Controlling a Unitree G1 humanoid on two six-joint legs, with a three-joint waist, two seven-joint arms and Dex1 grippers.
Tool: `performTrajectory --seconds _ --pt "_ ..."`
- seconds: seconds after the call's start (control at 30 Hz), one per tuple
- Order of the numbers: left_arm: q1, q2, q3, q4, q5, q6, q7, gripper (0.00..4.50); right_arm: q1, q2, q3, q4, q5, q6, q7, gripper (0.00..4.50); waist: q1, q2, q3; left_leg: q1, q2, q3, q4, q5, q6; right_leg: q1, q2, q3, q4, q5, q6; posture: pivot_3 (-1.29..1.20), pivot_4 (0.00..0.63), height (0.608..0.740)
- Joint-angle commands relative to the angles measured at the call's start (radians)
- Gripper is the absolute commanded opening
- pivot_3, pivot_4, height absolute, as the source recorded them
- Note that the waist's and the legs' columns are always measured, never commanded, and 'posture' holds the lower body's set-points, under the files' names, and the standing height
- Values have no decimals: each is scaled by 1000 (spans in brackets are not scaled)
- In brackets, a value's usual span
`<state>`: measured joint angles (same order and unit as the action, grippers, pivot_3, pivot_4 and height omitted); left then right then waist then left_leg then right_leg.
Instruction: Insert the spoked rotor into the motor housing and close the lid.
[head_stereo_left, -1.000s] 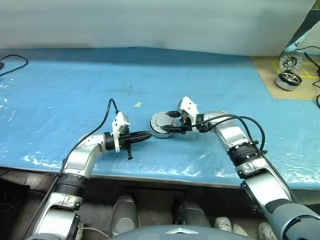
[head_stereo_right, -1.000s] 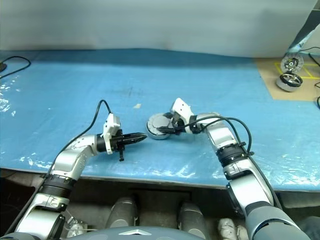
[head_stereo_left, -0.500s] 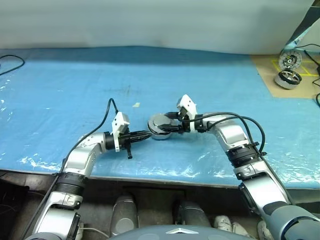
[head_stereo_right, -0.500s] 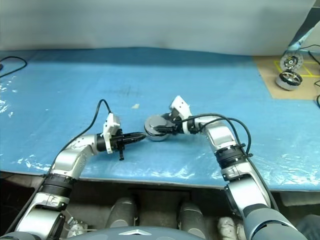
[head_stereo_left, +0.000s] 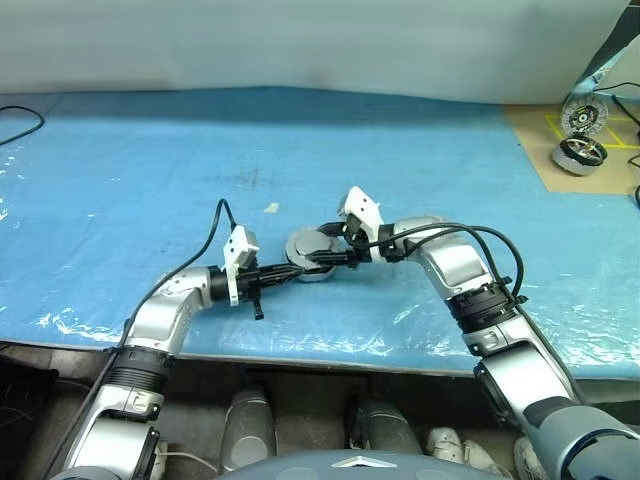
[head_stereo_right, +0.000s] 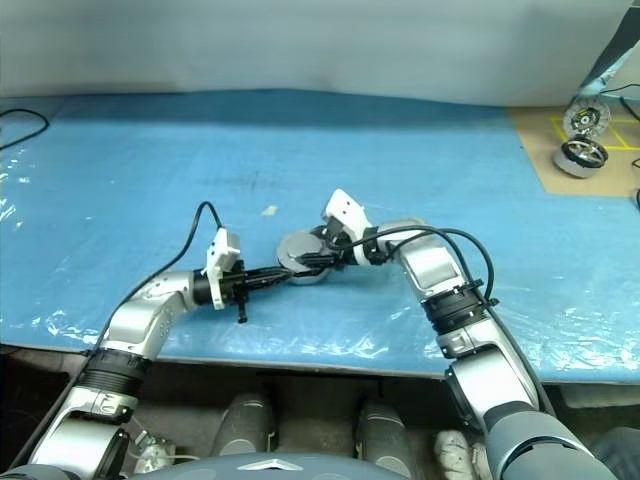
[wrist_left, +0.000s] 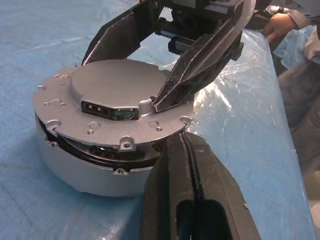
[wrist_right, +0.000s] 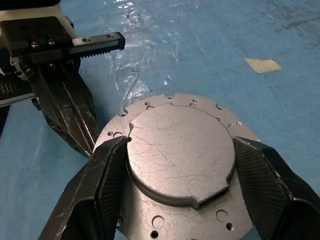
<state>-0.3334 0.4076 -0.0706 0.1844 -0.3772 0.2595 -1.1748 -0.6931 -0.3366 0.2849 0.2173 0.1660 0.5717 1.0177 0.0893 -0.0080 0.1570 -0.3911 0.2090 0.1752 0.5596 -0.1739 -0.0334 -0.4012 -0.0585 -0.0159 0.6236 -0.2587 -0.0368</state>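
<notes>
Motor housing (wrist_left: 90, 165), a shallow round silver cup, sits near the middle of the blue plastic-covered table (head_stereo_left: 120, 160), with its lid (wrist_right: 180, 150), a round silver-grey metal disc with a raised centre plate and small screw holes, lying down flat on top. A thin dark gap with a glint of copper shows between lid and cup in the left wrist view, so the lid may not be fully seated. The spoked rotor cannot be seen; I judge it already inside, which would leave only pressing the lid home.

Right gripper (wrist_right: 175, 200), two black fingers spread wide, straddles the lid's raised plate at about 1 and 5 o'clock, pads touching or just beside its edge; whether it truly grips I cannot tell. Left gripper (head_stereo_left: 290, 270), fingers pressed together and holding nothing, points its tip at the housing's side from about 8 o'clock, just beside it.

At 1 o'clock, well apart on a tan board (head_stereo_left: 540, 150), stand another silver-and-black motor (head_stereo_left: 580, 155) and an upright disc (head_stereo_left: 583, 115).
</notes>
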Motion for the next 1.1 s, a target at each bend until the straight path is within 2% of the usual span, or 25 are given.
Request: performTrajectory --seconds 0.03,0.43,0.7,0.93,1.1 --pt "4 30 41 -36 -48 16 -20 0 -38 11 -30 -56 57 31 21 2958 0 0 0 0 0 0 0 0 0 0 0 0 0 0 0 0 150 740" --pt "28 100 52 -121 -73 109 -9 0 -38 3 36 45 -31 -77 9 2958 1 0 0 -1 0 0 1 0 0 0 0 -1 1 0 0 0 150 740" --pt "48 165 98 -103 -113 105 -63 0 -40 23 20 76 -22 -71 -6 2958 -16 0 0 0 0 0 2 0 0 1 0 0 2 0 0 0 150 740" --pt "8 125 62 -119 -98 138 -15 0 -34 42 77 76 -65 -70 -21 2958 -18 0 0 2 0 0 3 0 0 3 -1 0 2 0 0 0 150 740" --pt "-15 99 37 -129 -89 156 22 0 -29 54 87 156 -104 -95 -56 2958 -23 0 0 7 0 0 2 0 0 7 0 1 2 -2 -4 0 150 740"
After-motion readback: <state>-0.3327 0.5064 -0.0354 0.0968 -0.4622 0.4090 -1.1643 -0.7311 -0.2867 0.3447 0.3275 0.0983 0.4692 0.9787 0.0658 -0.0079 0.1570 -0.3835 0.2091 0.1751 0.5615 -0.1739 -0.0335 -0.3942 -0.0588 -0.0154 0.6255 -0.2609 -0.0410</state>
